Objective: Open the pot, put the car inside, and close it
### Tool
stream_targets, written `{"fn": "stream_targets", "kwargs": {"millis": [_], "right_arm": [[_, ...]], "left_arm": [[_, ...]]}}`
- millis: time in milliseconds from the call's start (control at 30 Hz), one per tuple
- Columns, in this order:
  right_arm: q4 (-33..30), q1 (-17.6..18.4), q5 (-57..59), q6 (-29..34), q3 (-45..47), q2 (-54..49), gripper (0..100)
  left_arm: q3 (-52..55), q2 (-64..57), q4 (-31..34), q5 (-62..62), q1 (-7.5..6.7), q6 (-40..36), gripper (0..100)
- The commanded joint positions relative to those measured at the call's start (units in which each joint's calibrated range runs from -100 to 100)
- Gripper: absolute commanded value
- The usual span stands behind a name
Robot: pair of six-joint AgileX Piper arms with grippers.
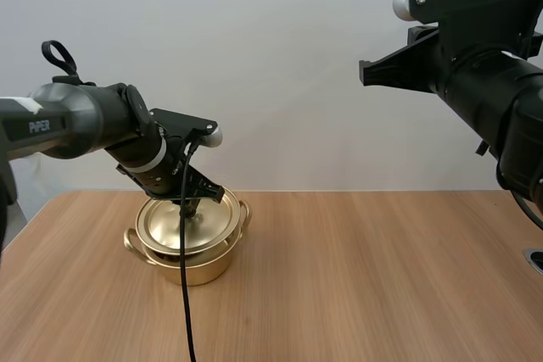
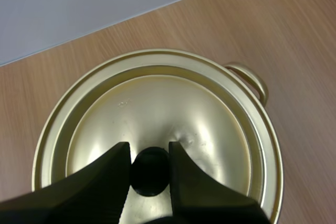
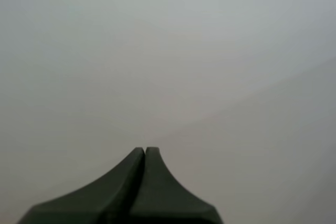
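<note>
The bench (image 1: 382, 277) is a pale wood-grain surface with an even, matte finish, and it runs back to a plain light-grey wall (image 1: 280, 57). The gold pot (image 1: 193, 270) stands on the left part of the bench, toward the far edge, with bare wood all around it. Its loop handles stick out left and right; one handle (image 2: 253, 81) shows past the rim in the left wrist view. The gold lid (image 1: 182, 225) is held just above the pot. In the high view its face looks tipped a little toward the near side, with a gap between its near edge and the pot's rim.

The left gripper (image 2: 149, 148) reaches down from the left over the middle of the lid. Its fingers (image 2: 105, 174) are closed on the black knob (image 2: 149, 171), one on each side, pinching it.

The right arm (image 1: 484, 82) is held high above the right side of the bench, well apart from the pot. The right gripper (image 3: 145, 150) faces the blank wall, its fingers pressed together into one dark wedge with nothing between them.
</note>
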Motion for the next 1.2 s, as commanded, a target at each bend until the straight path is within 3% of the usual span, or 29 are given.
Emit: {"fn": "stream_targets", "kwargs": {"millis": [0, 1167], "right_arm": [[0.03, -0.03, 0.02, 0.05, 0.05, 0.04, 0], [-0.41, -0.03, 3.69, 0.05, 0.09, 0.15, 0]], "left_arm": [[0.04, 0.76, -0.01, -0.18, 0.04, 0.14, 0], [0.14, 3.98, 0.29, 0.06, 0.04, 1.15, 0]]}}
